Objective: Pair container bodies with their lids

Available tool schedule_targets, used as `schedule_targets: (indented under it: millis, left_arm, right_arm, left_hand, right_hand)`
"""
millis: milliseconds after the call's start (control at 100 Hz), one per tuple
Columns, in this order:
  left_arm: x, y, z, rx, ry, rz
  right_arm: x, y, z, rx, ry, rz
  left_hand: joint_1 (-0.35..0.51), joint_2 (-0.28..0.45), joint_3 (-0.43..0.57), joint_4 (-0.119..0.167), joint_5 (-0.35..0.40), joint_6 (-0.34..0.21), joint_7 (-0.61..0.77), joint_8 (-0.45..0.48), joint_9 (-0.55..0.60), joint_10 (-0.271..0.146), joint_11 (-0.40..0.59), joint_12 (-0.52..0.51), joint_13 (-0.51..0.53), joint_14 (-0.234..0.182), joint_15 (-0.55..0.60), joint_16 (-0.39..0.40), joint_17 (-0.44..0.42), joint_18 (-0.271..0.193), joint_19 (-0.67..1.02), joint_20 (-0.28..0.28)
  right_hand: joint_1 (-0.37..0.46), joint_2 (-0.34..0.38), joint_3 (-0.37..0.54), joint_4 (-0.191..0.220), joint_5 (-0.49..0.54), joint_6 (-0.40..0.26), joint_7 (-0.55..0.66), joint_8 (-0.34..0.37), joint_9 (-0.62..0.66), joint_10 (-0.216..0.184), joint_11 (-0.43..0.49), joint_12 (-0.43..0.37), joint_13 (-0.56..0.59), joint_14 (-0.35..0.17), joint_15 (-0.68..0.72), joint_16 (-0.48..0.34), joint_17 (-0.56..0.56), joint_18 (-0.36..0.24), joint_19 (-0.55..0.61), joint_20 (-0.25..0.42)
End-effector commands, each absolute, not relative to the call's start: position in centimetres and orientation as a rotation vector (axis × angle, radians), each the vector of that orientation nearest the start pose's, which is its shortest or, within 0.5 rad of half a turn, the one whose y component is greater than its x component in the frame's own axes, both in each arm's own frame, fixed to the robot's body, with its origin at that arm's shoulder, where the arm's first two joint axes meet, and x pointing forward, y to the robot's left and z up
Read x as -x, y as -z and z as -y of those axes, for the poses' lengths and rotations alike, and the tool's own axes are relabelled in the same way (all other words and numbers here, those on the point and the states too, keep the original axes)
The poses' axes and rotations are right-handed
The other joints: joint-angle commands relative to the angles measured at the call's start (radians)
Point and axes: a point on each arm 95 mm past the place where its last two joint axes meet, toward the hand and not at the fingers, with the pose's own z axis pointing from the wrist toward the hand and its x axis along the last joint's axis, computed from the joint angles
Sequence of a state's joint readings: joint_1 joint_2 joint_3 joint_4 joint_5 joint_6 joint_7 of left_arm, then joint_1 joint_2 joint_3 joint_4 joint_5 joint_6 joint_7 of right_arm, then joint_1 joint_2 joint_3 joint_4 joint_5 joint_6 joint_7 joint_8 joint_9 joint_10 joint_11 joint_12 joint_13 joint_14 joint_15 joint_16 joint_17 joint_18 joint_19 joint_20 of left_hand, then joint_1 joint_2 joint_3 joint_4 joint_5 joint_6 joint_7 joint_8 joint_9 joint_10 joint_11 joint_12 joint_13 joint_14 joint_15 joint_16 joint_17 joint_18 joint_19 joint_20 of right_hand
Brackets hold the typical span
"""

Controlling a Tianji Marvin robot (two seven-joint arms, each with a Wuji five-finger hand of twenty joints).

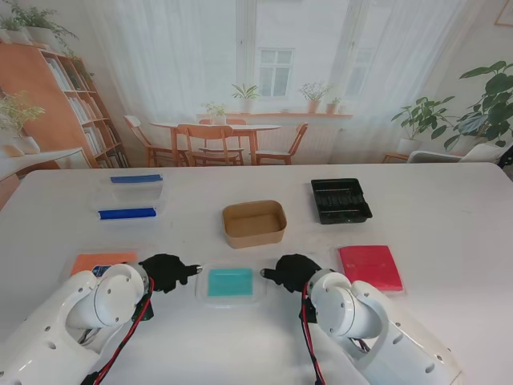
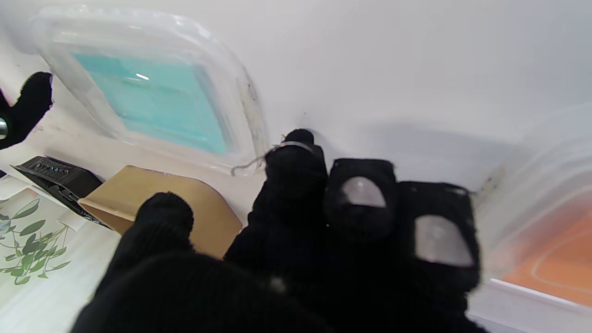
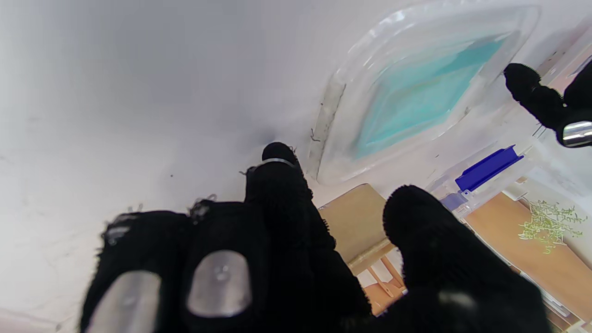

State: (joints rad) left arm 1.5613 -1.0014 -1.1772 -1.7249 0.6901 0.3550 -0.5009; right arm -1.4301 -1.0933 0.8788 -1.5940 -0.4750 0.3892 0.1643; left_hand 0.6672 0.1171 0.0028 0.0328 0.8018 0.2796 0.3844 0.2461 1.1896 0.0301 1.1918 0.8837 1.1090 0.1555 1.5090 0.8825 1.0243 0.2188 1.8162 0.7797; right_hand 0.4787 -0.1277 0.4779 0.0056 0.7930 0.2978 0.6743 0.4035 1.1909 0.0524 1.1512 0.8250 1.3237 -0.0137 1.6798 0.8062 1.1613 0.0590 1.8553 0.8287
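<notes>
Two robot hands flank a clear lid with a teal centre.
Left robot hand (image 1: 167,271) and right robot hand (image 1: 292,271) hold nothing, fingers loosely apart, either side of the teal lid (image 1: 231,284) on the desk (image 1: 449,233); brown paper container (image 1: 254,223) lies farther from me.

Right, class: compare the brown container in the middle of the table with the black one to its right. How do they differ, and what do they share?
The brown container is tan with smooth, plain walls; the black container is glossy black with a ribbed floor. The brown container looks deeper, the black container shallower and tray-like. The brown container sits nearer to me, mid-table; the black container lies farther from me, to the right. Both are open-topped, rounded rectangles, with no lid on.
</notes>
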Motion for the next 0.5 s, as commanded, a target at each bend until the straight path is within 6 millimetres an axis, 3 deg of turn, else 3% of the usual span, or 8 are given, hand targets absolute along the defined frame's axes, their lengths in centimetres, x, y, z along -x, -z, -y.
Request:
schedule_targets:
  millis: [0, 490]
  left_arm:
    - [-37.9, 34.7, -0.8, 1.916, 1.106, -1.658]
    - [-37.5, 36.0, 0.3, 2.013, 1.104, -1.594]
  right_arm:
    - [-38.1, 37.3, -8.6, 2.332, 1.63, 1.896]
    - [-38.2, 37.9, -9.5, 2.383, 1.542, 1.807]
  left_hand:
    - [-0.051, 0.041, -0.016, 0.013, 0.006, 0.036, -0.001, 0.007, 0.011, -0.034, 0.024, -0.004, 0.002, 0.055, 0.084, -0.012, 0.06, -0.139, 0.278, -0.009]
    - [-0.054, 0.036, -0.015, 0.014, -0.029, 0.063, 0.081, 0.052, 0.006, -0.036, 0.017, -0.009, -0.001, 0.054, 0.078, -0.011, 0.055, -0.14, 0.278, -0.015]
  right_hand:
    - [0.005, -0.005, -0.001, 0.027, 0.051, 0.046, -0.013, -0.012, 0.079, 0.115, 0.043, 0.014, -0.009, -0.042, 0.085, 0.006, 0.083, -0.24, 0.239, 0.012]
    - [0.004, -0.008, 0.001, 0.029, 0.062, 0.053, 0.018, 0.008, 0.075, 0.119, 0.041, 0.012, -0.009, -0.039, 0.084, -0.001, 0.082, -0.235, 0.239, 0.004]
